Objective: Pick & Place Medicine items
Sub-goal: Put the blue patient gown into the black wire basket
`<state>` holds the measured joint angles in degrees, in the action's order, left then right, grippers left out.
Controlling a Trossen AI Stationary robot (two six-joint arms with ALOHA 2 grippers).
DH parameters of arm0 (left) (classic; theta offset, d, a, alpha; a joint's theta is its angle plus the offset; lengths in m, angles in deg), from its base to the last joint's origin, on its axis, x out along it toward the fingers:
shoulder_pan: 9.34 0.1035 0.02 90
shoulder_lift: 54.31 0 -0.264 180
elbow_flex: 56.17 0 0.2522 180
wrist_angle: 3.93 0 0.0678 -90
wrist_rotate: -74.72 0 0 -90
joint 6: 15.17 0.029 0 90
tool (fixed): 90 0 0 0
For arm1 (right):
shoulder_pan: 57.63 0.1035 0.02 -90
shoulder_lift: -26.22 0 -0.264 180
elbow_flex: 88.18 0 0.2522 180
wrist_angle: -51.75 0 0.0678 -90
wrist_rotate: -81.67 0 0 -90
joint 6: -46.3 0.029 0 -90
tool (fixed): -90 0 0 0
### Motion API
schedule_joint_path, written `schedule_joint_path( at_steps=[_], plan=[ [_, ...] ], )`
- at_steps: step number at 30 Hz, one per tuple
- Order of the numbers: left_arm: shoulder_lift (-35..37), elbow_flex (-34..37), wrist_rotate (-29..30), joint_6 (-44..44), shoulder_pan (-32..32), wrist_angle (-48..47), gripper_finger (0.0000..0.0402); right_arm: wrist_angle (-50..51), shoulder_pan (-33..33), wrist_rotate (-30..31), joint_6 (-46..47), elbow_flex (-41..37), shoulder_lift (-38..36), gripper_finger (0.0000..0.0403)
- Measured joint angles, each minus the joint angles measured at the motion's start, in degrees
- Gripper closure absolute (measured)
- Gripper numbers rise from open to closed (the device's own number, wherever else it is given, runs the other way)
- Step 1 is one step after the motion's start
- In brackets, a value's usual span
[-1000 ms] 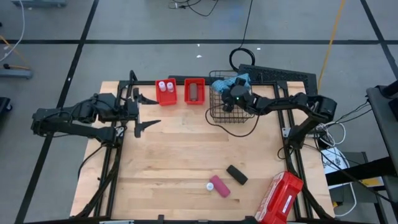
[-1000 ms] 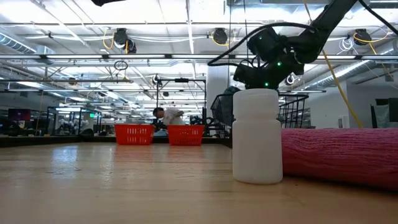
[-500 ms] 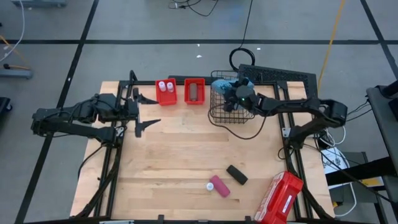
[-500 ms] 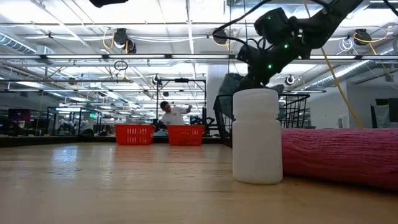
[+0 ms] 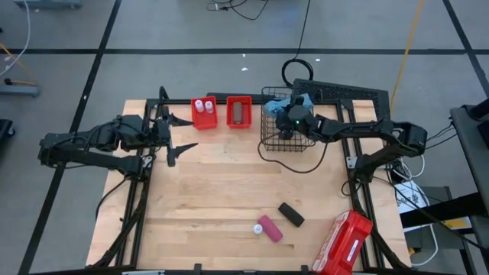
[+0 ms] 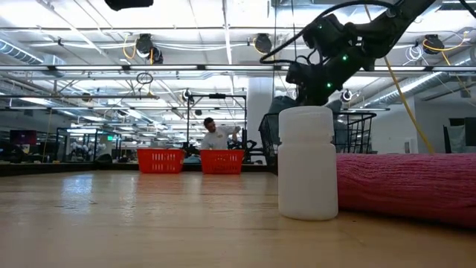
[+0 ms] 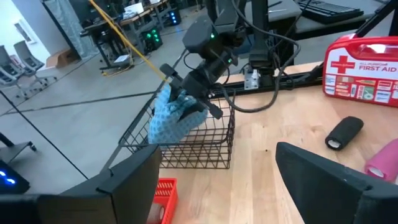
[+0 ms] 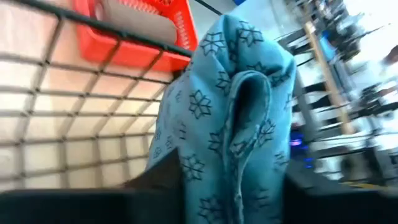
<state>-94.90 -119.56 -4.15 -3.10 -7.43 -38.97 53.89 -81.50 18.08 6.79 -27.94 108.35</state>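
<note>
My right gripper (image 5: 293, 121) is over the black wire basket (image 5: 269, 137) at the table's far right, shut on the blue patterned cloth (image 7: 169, 118). My left gripper (image 5: 173, 134) waits open and empty at the far left. Two white-capped vials (image 5: 203, 106) stand in a red bin. A brown bandage roll (image 5: 238, 112) lies in the red bin next to it. A black bandage roll (image 5: 290, 214) and a pink roll with a small white bottle beside it lie on the table near the front edge. In the low view the bottle (image 6: 405, 184) shows close up. My right gripper pinches a bunched upper part of the cloth (image 8: 214, 177) between its two fingers, several layers with a fold showing. The fingers slant down from the table's right side. The cloth hangs slack below them into the basket (image 7: 186, 146); whether its lower end rests there I cannot tell.
A large red first-aid case (image 5: 343, 243) lies at the front right corner. A black textured panel and cables lie behind the basket. The middle of the table is bare wood (image 5: 229, 183). A person (image 6: 219, 137) moves in the room beyond.
My right gripper has gone up a little and toward the table's far edge over the basket, tipping as it went, and has kept hold of the blue cloth, which has shifted with it.
</note>
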Motion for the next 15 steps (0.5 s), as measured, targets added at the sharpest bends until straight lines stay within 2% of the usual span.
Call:
schedule_joint_path(
  at_steps=[3,6,10,15],
  plan=[
    [0.0,0.0,-0.01,-0.62,0.0,-0.41,0.0082,0.22,0.38,4.24,-9.43,0.0,-0.02,0.0342],
    [-0.02,0.0,-0.02,-0.63,0.0,-1.23,0.0078,1.84,0.36,6.49,-16.14,0.0,-0.01,0.0345],
    [-0.02,0.0,-0.02,-0.64,0.0,-2.33,0.0074,3.03,-0.32,5.39,-20.27,0.02,1.92,0.0344],
    [-0.02,0.0,0.58,-0.6,0.0,-2.32,0.008,4.07,-0.43,5.62,-22.89,0.0,5.04,0.0309]
  ],
)
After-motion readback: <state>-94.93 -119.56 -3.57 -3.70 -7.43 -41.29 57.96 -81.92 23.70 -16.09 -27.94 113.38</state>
